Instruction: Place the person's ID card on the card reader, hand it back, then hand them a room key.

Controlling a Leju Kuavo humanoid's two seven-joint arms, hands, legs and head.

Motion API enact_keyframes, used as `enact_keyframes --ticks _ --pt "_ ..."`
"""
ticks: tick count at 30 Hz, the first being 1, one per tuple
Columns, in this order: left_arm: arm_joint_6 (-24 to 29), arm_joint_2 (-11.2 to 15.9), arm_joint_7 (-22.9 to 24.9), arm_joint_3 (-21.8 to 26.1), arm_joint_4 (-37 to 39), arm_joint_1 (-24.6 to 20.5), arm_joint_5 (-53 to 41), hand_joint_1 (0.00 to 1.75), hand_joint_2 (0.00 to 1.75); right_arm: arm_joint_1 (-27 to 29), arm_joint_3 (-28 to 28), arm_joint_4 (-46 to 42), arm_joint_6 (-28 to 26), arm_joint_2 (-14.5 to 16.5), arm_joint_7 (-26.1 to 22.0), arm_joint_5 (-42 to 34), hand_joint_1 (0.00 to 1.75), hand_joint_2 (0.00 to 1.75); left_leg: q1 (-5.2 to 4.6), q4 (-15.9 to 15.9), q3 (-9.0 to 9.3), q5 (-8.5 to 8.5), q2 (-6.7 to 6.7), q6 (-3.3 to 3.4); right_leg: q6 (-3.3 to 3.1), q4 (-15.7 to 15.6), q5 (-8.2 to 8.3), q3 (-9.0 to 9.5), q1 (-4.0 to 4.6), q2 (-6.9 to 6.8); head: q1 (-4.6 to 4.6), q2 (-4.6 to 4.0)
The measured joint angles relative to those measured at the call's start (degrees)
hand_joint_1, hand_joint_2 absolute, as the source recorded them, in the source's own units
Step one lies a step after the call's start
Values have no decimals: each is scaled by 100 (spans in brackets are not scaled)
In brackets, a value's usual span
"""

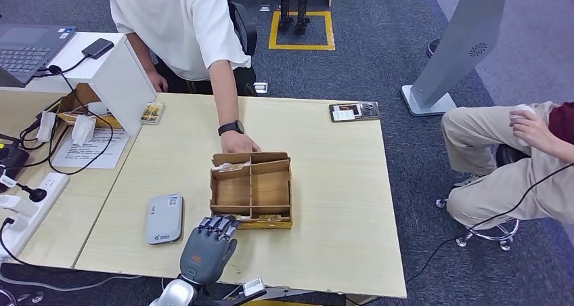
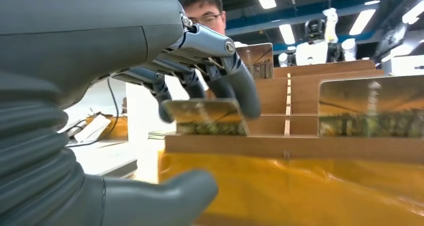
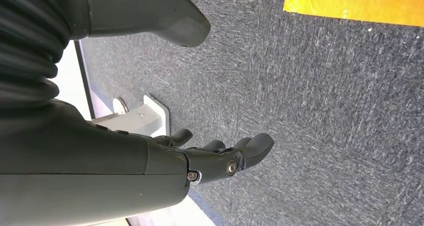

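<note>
The table (image 1: 325, 211) carries a wooden divided box (image 1: 251, 189) at its middle, and a person's hand (image 1: 238, 142) rests at the box's far-left corner. The grey card reader (image 1: 164, 218) lies flat left of the box, long axis running near to far. The left hand (image 1: 208, 246) reaches the box's near-left corner, fingers (image 2: 240, 86) curled over an upright room key (image 2: 207, 117); whether they grip it is unclear. The right hand (image 3: 220, 158) hangs over carpet, fingers loosely apart, holding nothing.
</note>
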Motion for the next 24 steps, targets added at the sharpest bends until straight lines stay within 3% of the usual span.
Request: enact_keyframes --ticks 5,11,24 --pt "9 -51 -167 46 -161 37 44 175 175 1 0 0 2 0 0 -32 0 175 0 0 3 0 0 0 0 0 0 3 0 0 0 0" --pt "7 -209 -643 435 -682 269 125 175 175 8 0 0 1 0 0 -81 0 175 0 0 1 0 0 0 0 0 0 1 0 0 1 0" --pt "5 -306 -473 720 -1364 501 9 175 175 10 0 0 2 0 -51 -129 0 175 0 0 1 0 0 0 0 0 0 1 0 0 -1 1"
